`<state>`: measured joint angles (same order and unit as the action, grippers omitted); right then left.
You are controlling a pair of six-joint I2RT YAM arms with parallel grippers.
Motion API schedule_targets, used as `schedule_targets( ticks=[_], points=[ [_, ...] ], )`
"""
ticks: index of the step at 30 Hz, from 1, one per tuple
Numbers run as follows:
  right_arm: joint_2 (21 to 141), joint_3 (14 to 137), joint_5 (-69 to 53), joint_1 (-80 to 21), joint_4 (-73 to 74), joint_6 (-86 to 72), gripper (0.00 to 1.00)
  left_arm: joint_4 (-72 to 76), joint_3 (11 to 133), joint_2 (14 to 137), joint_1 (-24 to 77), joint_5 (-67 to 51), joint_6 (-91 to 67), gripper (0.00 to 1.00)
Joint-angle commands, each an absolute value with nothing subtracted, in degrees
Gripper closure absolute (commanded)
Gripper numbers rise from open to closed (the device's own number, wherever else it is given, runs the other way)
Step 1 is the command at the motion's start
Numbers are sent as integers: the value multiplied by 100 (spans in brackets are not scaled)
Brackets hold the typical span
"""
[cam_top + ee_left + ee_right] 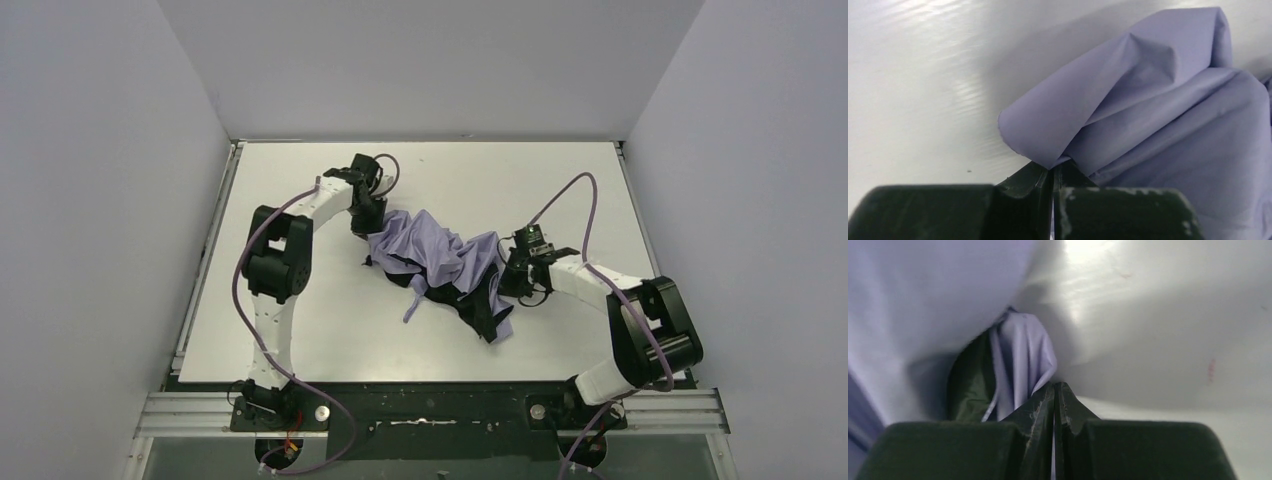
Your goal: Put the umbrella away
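1. My left gripper (362,222) sits at the far left end of the umbrella (440,262). From above, my own wrist hides the fingertips.
2. In my left wrist view the gripper (1052,167) has its jaws pressed together, pinching the edge of a lavender fold of the umbrella (1158,115). The frame's bottom cuts off the finger bases.
3. The umbrella lies crumpled on the white table (560,190) between my two grippers, running from far left to near right. Black parts show under the fabric at its near end, but I cannot separate ribs from shaft there. The handle is hard to make out.
4. A lavender strip (413,300) trails from the umbrella's near side. I cannot tell whether it is the wrist loop.
5. My right gripper (508,268) is against the umbrella's right edge.
6. In my right wrist view the gripper (1054,387) has its jaws closed tight on a small tuck of umbrella (1023,350) fabric. Everything left of that tuck is blurred lavender, with a dark patch I cannot identify.
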<state>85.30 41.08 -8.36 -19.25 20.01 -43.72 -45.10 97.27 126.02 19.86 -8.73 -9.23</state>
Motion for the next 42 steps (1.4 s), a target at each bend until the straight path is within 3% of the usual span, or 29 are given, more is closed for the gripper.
schedule_targets(
  ticks=[1, 9, 19, 27, 36, 42],
  points=[
    [8944, 4319, -916, -2196, 1726, -4400, 100, -4061, 9334, 12551, 2307, -1431, -1002, 100],
    [9560, 4706, -882, -2540, 1257, -4569, 100, -3484, 8891, 12228, 2800, -1888, -1142, 100],
    [10344, 5438, -1320, -2648, 824, -3572, 100, -3081, 8736, 12224, 3540, -2301, -987, 100],
    [10202, 5686, -1618, -3366, 948, -3782, 100, -2242, 7679, 11579, 3784, -2207, -1592, 100],
    [9918, 5457, -1998, -3888, 484, -4214, 100, -1891, 7420, 11606, 4122, -2043, -1903, 100],
    [9135, 5031, -1092, -3815, 1419, -3917, 93, -2131, 7327, 11464, 3963, -1592, -1796, 100]
  ],
)
